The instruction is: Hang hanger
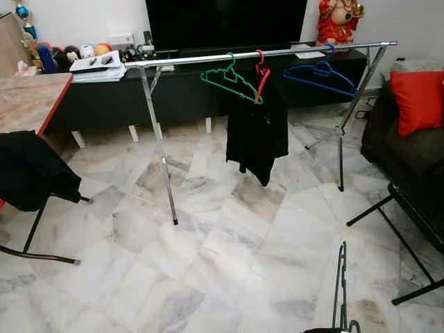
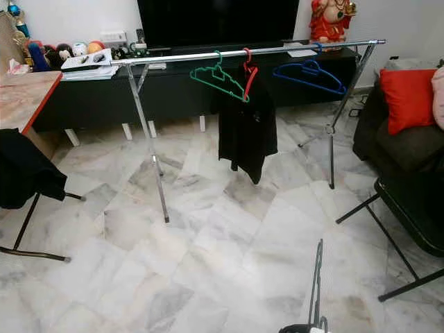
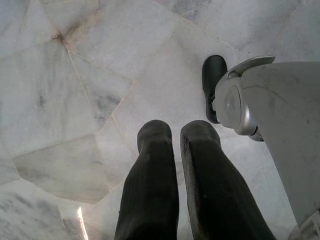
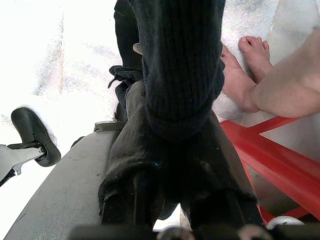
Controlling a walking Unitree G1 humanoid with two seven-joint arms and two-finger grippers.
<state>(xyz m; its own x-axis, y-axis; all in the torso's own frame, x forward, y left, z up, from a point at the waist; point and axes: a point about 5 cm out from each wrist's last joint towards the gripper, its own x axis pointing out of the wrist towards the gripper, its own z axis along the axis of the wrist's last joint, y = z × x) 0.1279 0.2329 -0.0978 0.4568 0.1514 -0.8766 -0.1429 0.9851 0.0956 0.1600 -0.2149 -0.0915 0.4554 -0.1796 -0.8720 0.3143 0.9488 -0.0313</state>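
A silver clothes rail [image 1: 208,58] spans the room on crossed legs. On it hang a green hanger [image 1: 231,80], a red hanger [image 1: 262,73] carrying a black garment [image 1: 257,132], and a blue hanger [image 1: 320,75]. Low at the right, a thin black hanger [image 1: 340,284] stands edge-on in front of me, about upright. My right gripper [image 4: 175,115] is shut on it, with dark cloth bunched around the fingers. My left gripper [image 3: 175,135] hangs over the marble floor, slightly open and holding nothing.
A black garment [image 1: 31,170] drapes over a folding stand at the left, beside a wooden table [image 1: 28,97]. A dark sofa with a red cushion [image 1: 418,100] and a black folding frame [image 1: 402,229] stand right. A person's bare foot [image 4: 250,65] and red plastic [image 4: 275,160] are near my right arm.
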